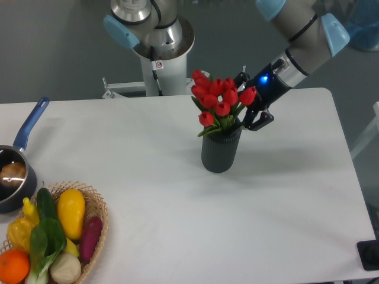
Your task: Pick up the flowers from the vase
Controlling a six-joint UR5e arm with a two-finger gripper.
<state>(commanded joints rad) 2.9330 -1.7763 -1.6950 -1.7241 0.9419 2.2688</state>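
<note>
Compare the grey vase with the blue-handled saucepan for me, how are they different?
The vase is a tall, dark grey, ribbed cylinder; the saucepan is low and wide with a long blue handle. The vase stands mid-table holding red tulips, while the saucepan sits at the left edge, partly cut off, with something brownish inside. Both stand upright with open mouths.

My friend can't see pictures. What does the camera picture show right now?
A robot arm's tool reaches into a bunch of red flowers standing in a dark grey vase on a white table. At the left edge are a blue-handled saucepan and a basket of vegetables.
</note>
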